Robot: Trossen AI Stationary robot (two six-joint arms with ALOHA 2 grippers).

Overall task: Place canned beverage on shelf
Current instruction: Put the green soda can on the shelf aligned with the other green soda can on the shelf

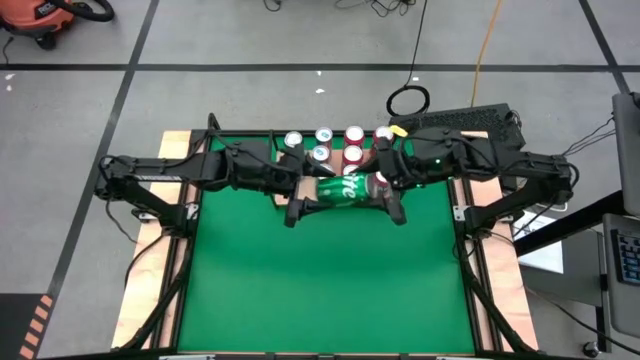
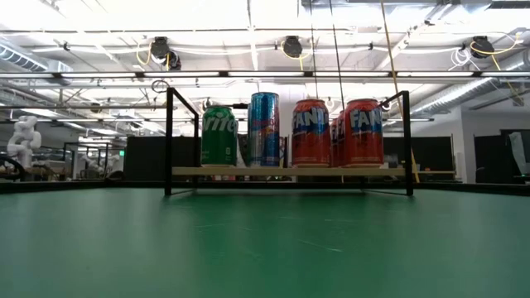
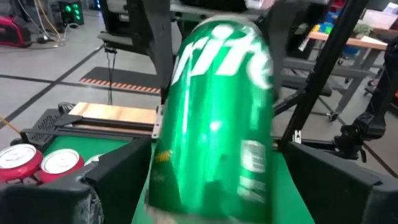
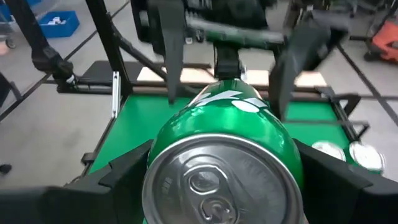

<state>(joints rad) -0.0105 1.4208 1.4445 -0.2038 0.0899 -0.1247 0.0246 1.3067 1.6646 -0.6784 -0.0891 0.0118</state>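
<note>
A green canned beverage (image 1: 345,188) hangs level above the green table, just on the near side of the shelf (image 2: 290,172), with its long axis running left to right. My right gripper (image 4: 224,177) is shut on the end with the lid (image 4: 214,186). My left gripper (image 3: 211,171) faces it from the table's left. It is open, and its fingers (image 4: 173,56) stand on either side of the can's other end with a little room. In the low view neither gripper nor this can shows. My right gripper pinches the can's round side wall (image 4: 155,152) between its two fingers, close to the lid end. The fingers come level from the table's right and lie along the can. The can is lifted clear and lies level, its lid toward my right wrist.
The shelf's board, inside a black rail frame (image 2: 169,141), carries a green can (image 2: 219,135), a blue can (image 2: 263,128) and red cans (image 2: 363,132). The high view shows several can tops (image 1: 338,143) in three rows. Bare green table (image 1: 320,290) lies toward the near edge.
</note>
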